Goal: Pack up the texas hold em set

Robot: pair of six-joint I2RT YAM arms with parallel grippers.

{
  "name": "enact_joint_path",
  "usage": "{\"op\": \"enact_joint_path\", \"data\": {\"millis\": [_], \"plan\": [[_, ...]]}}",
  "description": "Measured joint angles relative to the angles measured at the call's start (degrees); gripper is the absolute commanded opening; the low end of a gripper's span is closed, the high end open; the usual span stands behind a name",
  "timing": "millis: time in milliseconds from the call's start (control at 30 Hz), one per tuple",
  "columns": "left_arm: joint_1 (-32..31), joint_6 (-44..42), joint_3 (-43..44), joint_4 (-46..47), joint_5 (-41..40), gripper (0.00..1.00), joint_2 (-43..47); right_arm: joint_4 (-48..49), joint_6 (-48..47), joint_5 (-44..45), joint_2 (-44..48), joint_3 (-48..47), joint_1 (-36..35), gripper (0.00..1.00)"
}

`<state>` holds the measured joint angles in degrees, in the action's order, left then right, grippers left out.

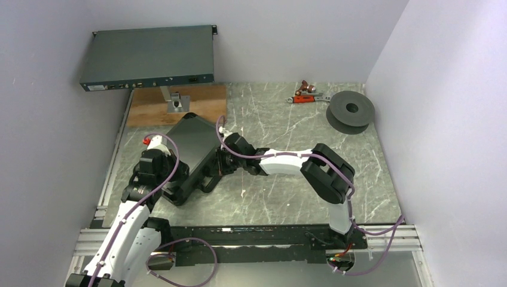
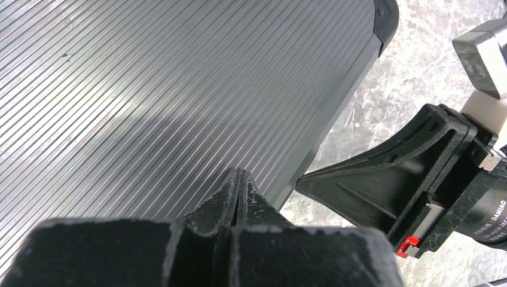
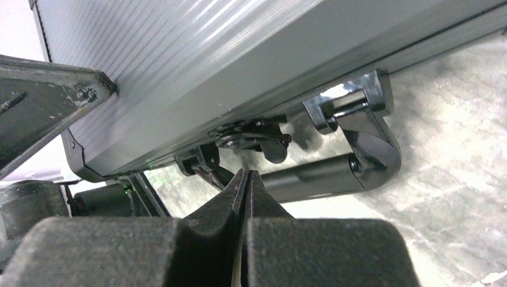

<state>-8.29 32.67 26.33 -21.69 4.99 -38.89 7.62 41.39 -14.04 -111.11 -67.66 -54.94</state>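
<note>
Grey ribbed metal: the briefcase (image 1: 192, 146) lies closed and askew on the marble-patterned bench (image 1: 287, 197). No chips, cards or buttons show, so they are presumably inside. Behind and to the left of the briefcase stands the grey rack unit (image 1: 149, 60). Left arm (image 1: 122, 230): jaws pressed fully together and holding nothing, tips on or just above the briefcase lid, close to its handle-side edge. Right arm (image 1: 287, 161): jaws likewise shut and empty, tips just in front of the briefcase's handle-side wall, aimed at a latch (image 3: 251, 136) beside the black handle (image 3: 359, 161). Well to the right of the briefcase lies a dark spool (image 1: 351, 110). Judged step: fastening the latch while the lid is held down. Hazards: a sideways push from the right jaws could slide the whole briefcase across the bench instead of seating the latch. The left tips, so near the edge, could skid along the ribs and off the lid. The right tips could also snag on the handle.
</note>
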Motion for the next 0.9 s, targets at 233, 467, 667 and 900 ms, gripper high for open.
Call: {"op": "enact_joint_path", "data": {"millis": [233,467,667,900], "plan": [[0.00,0.00,0.00,0.00,0.00,0.00,0.00,1.27,0.13,-0.02,-2.95,-2.45,0.02,0.00],[0.00,0.00,0.00,-0.04,0.00,0.00,0.00,1.57,0.66,-1.46,-6.05,-2.91,0.07,0.00],[0.00,0.00,0.00,-0.04,0.00,0.00,0.00,1.60,0.83,-1.51,-6.05,-2.91,0.13,0.00],[0.00,0.00,0.44,-0.87,-0.24,0.00,0.09,0.94,0.48,-0.63,-5.31,-2.91,0.13,0.07]]}}
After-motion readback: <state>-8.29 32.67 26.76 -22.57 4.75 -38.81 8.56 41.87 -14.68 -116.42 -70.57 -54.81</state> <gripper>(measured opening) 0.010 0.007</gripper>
